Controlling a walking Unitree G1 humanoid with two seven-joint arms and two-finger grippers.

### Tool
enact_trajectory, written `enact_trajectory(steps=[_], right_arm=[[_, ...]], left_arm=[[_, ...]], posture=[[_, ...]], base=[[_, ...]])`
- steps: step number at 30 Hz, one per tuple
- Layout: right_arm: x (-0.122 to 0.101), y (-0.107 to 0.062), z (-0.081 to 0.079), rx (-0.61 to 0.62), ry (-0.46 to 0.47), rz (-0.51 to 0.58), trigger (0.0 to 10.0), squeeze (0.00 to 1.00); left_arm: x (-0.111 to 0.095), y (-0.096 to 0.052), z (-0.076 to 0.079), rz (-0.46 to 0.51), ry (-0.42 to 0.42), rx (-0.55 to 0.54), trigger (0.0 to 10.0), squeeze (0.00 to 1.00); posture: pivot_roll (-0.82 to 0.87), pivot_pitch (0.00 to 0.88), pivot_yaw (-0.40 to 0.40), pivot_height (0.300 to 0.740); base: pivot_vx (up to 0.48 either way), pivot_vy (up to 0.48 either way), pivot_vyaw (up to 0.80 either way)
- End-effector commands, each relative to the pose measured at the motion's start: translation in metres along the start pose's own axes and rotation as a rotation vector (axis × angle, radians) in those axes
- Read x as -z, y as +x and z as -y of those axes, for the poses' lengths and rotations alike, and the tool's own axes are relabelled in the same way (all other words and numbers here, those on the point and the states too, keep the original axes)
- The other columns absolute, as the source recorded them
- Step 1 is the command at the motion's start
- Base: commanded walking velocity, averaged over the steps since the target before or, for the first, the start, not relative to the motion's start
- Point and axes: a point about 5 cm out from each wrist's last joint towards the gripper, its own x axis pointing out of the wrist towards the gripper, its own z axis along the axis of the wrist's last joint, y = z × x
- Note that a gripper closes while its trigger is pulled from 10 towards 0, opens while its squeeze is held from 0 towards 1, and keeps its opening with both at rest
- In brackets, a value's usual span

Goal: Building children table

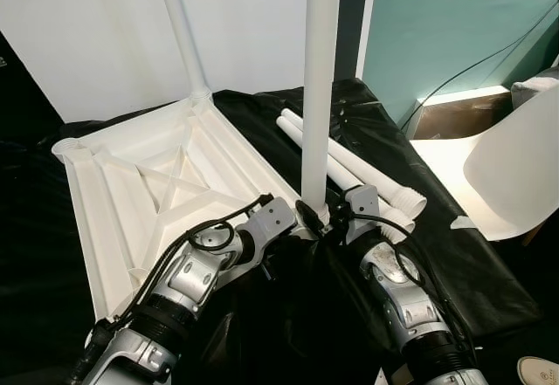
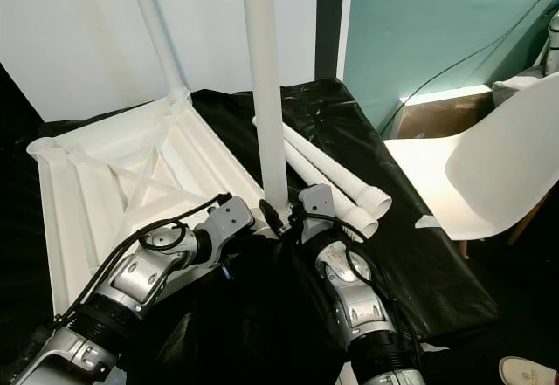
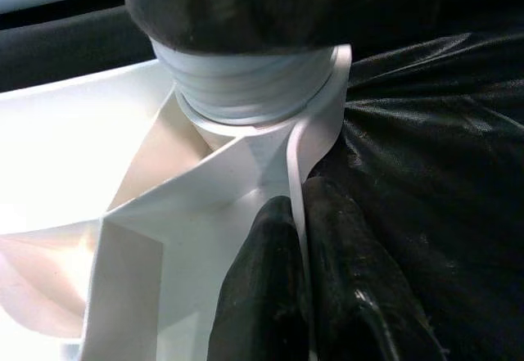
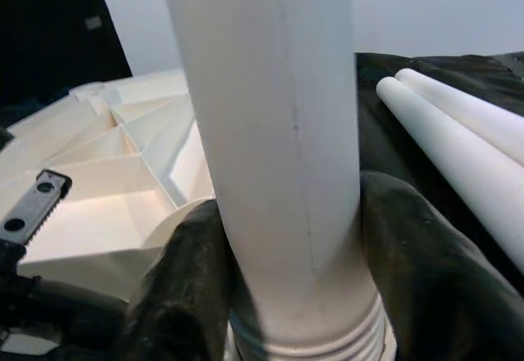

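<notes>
A white table top (image 1: 148, 193) lies upside down on black cloth, ribs facing up. One white leg (image 1: 179, 27) stands in its far corner socket. A second white leg (image 1: 320, 79) stands upright at the near corner, its threaded end at the socket (image 3: 246, 99). My right gripper (image 4: 286, 263) is shut on this leg just above the thread, one finger (image 4: 426, 271) on each side. My left gripper (image 3: 299, 287) is shut on the table top's thin rim right beside that socket. Both grippers meet at the leg's base (image 1: 316, 215).
Two loose white legs (image 1: 367, 175) lie on the cloth right of the held leg. A white chair (image 1: 507, 167) stands at the right by the teal wall, with a cable above it. A white board leans behind the table top. A shoe (image 1: 537, 372) sits at the lower right.
</notes>
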Motion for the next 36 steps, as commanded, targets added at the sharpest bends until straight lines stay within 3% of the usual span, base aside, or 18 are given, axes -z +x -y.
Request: enact_trajectory(steps=[1, 8, 9, 12, 14, 15, 16, 17, 18, 19, 20, 27, 34, 36], right_arm=[[0.002, 0.001, 0.005, -0.024, 0.011, -0.033, 10.0, 1.0], [0.002, 0.003, 0.019, -0.112, -0.008, -0.06, 10.0, 1.0], [0.001, 0.004, 0.023, -0.164, -0.028, -0.079, 10.0, 0.0], [0.001, 0.005, 0.026, -0.199, -0.043, -0.091, 10.0, 0.0], [-0.001, 0.004, 0.03, -0.322, -0.087, -0.117, 10.0, 0.0], [-0.001, 0.004, 0.03, -0.322, -0.087, -0.117, 10.0, 0.0], [-0.003, 0.004, 0.032, -0.389, -0.108, -0.129, 9.2, 0.0], [-0.003, 0.004, 0.032, -0.389, -0.108, -0.129, 9.2, 0.0], [-0.005, 0.004, 0.034, -0.439, -0.123, -0.135, 4.4, 0.0], [-0.005, 0.004, 0.034, -0.439, -0.123, -0.135, 4.4, 0.0], [-0.007, 0.003, 0.036, -0.495, -0.129, -0.142, 0.0, 0.0], [-0.01, 0.003, 0.042, -0.569, -0.121, -0.17, 0.0, 0.0], [-0.001, -0.008, 0.045, -0.514, -0.072, -0.206, 0.0, 0.0], [0.005, -0.009, 0.036, -0.135, -0.039, -0.115, 0.0, 0.0]], left_arm=[[0.029, 0.012, 0.028, -0.083, -0.08, 0.131, 10.0, 0.0], [0.028, 0.013, 0.028, -0.081, -0.081, 0.133, 10.0, 0.0], [0.028, 0.013, 0.028, -0.08, -0.081, 0.133, 10.0, 0.0], [0.028, 0.013, 0.028, -0.08, -0.081, 0.133, 10.0, 0.0], [0.028, 0.013, 0.028, -0.081, -0.08, 0.133, 10.0, 0.0], [0.028, 0.013, 0.028, -0.081, -0.08, 0.133, 10.0, 0.0], [0.028, 0.013, 0.028, -0.081, -0.079, 0.133, 10.0, 0.0], [0.028, 0.013, 0.028, -0.081, -0.079, 0.133, 10.0, 0.0], [0.028, 0.013, 0.028, -0.081, -0.079, 0.132, 10.0, 0.0], [0.028, 0.013, 0.028, -0.081, -0.079, 0.132, 10.0, 0.0], [0.028, 0.014, 0.028, -0.08, -0.078, 0.131, 10.0, 0.0], [0.027, 0.014, 0.028, -0.078, -0.084, 0.126, 10.0, 0.0], [0.028, 0.013, 0.028, -0.08, -0.084, 0.123, 10.0, 0.0], [0.029, 0.012, 0.028, -0.083, -0.081, 0.125, 10.0, 0.0]], posture=[[0.06, 0.0, 0.04, 0.74], [0.05, 0.0, 0.043, 0.74], [0.05, 0.0, 0.045, 0.74], [0.05, 0.0, 0.045, 0.74], [0.04, 0.0, 0.049, 0.74], [0.04, 0.0, 0.049, 0.74], [0.05, 0.0, 0.047, 0.74], [0.05, 0.0, 0.047, 0.74], [0.05, 0.0, 0.047, 0.74], [0.05, 0.0, 0.047, 0.74], [0.05, 0.0, 0.044, 0.74], [0.06, 0.0, 0.041, 0.74], [0.06, 0.0, 0.043, 0.74], [0.05, 0.0, 0.043, 0.74]], base=[[0.0, 0.0, 0.0], [0.0, 0.0, 0.0], [0.0, 0.0, 0.0], [0.0, 0.0, 0.0], [0.0, 0.0, 0.0], [0.0, 0.0, 0.0], [0.0, 0.0, 0.0], [0.0, 0.0, 0.0], [0.0, 0.0, 0.0], [0.0, 0.0, 0.0], [0.0, 0.0, 0.0], [0.0, 0.0, 0.0], [0.0, 0.0, 0.0], [0.0, 0.0, 0.0]])
